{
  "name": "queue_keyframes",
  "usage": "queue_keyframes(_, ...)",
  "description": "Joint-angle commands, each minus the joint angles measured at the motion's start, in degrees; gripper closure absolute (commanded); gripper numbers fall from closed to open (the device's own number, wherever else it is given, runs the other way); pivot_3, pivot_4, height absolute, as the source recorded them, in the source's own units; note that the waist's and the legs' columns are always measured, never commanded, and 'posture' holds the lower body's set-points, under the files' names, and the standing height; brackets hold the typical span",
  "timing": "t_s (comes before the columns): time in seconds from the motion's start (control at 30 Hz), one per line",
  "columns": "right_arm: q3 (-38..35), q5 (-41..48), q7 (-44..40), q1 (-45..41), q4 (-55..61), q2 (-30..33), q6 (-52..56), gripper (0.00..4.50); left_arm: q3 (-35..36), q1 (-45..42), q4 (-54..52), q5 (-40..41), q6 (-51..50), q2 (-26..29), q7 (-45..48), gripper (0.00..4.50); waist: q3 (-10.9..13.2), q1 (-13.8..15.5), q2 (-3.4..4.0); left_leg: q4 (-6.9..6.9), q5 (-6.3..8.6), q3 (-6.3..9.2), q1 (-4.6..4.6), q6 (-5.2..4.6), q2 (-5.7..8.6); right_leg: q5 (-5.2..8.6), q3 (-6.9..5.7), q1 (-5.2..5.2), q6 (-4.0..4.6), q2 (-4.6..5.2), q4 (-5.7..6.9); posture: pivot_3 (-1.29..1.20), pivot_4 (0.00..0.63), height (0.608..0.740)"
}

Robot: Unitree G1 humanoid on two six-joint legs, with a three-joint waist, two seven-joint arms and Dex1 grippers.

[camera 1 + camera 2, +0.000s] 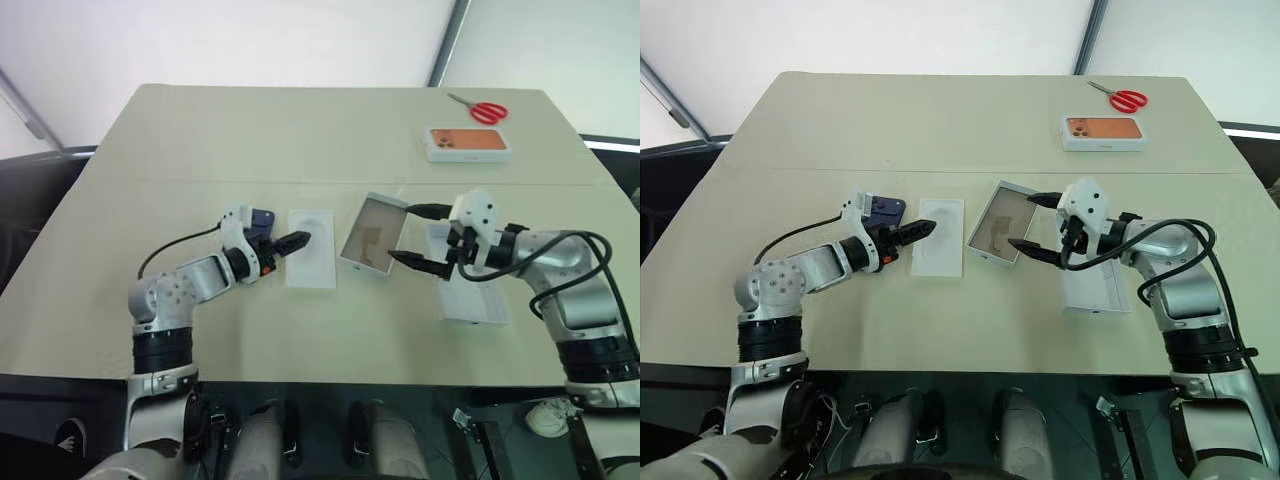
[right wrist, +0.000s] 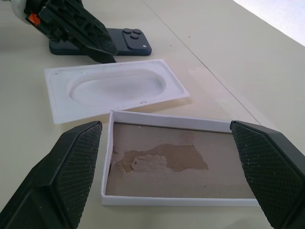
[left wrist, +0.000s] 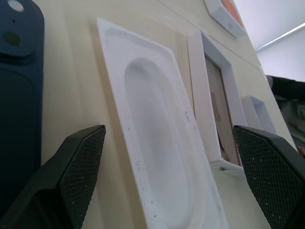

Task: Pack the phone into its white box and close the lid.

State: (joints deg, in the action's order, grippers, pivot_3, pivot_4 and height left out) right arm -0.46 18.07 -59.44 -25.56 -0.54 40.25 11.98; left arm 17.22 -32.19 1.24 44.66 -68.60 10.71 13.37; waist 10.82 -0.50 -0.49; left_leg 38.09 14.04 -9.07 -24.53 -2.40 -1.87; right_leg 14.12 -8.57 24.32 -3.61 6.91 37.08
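Navy-blue phone (image 1: 262, 217) lies flat on the tabletop (image 1: 300, 140), camera side up, at about 9 o'clock from the middle and outside any box. Just beside it at its 3 o'clock sits the thin white insert (image 1: 310, 260) with its oval recess, empty.

Next along, still toward 3 o'clock, is an open white tray (image 1: 373, 233) with low walls and a bare brown floor with a torn patch. It is empty too. A second white tray (image 1: 470, 300) lies at about 4 o'clock from the middle, partly under the right arm. One of these should be the box and the other the lid turned face down, but no printed face shows, so I cannot tell which is which.

The left claw (image 1: 292, 241) is spread wide and grasps nothing. It hangs low over the insert's edge nearest the phone, pointing toward 3 o'clock. The right claw (image 1: 404, 234) is also spread wide and empty, pointing toward 9 o'clock at the brown-floored tray's near side.

As I judge it, the task is barely begun. Nothing is packed and nothing is closed. What is left is to pick up the phone, set it in the box, then turn the lid over and seat it.

Far off at 1 o'clock rest an orange-printed box (image 1: 467, 144) and red scissors (image 1: 487, 110), neither wanted here.
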Motion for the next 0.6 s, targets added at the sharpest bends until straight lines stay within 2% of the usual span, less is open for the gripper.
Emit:
queue_keyframes(0.03, -0.4, -0.4, 0.3, -1.2, 0.3, -0.3, -1.3, 0.00, 2.0, -1.6, 1.9, 0.3, -2.5, 0.1, -2.7, 0.01, 0.0, 0.0, 0.00, 0.00, 0.00, 0.00, 0.01, 0.00, 0.00, 0.00, 0.00, 0.00, 0.00, 0.00, 0.00, 0.00, 0.150, 0.738)
queue_keyframes(0.17, 0.1, -0.7, 0.6, -1.8, 0.7, -0.9, -1.2, 0.00, 3.3, -4.0, 5.0, 1.4, -4.3, -2.8, -4.6, 0.01, 0.0, 0.2, 0.01, 0.00, -0.01, 0.00, 0.04, 0.01, 0.00, 0.00, 0.00, -0.04, 0.00, -0.01, 0.00, 0.00, 0.150, 0.738)
queue_keyframes(0.33, 0.6, -0.9, 0.6, -2.5, 0.8, -1.6, -1.1, 0.00, 2.5, -5.3, 7.7, 0.7, -5.5, -3.3, -4.6, 0.01, 0.0, 0.9, 0.01, 0.03, -0.01, 0.00, 0.04, 0.02, 0.02, 0.00, 0.01, -0.06, 0.00, -0.01, 0.00, 0.00, 0.150, 0.738)
queue_keyframes(0.43, 0.6, -1.1, 0.7, -2.5, 0.7, -1.4, -1.3, 0.00, 3.4, -5.7, 9.3, 0.9, -6.1, -3.4, -4.9, 0.87, 0.0, 1.2, 0.00, 0.05, -0.01, 0.01, 0.04, 0.02, 0.02, 0.00, 0.00, -0.06, 0.00, -0.01, 0.00, 0.00, 0.150, 0.738)
queue_keyframes(0.6, 0.6, -1.2, 1.0, -2.0, 1.0, -1.4, -1.4, 0.00, 4.3, -6.0, 9.4, 1.3, -6.8, -3.8, -5.2, 3.38, 0.0, 1.2, -0.01, 0.05, -0.01, 0.01, 0.03, 0.02, 0.02, 0.00, 0.00, -0.06, 0.00, -0.01, 0.00, 0.00, 0.150, 0.738)
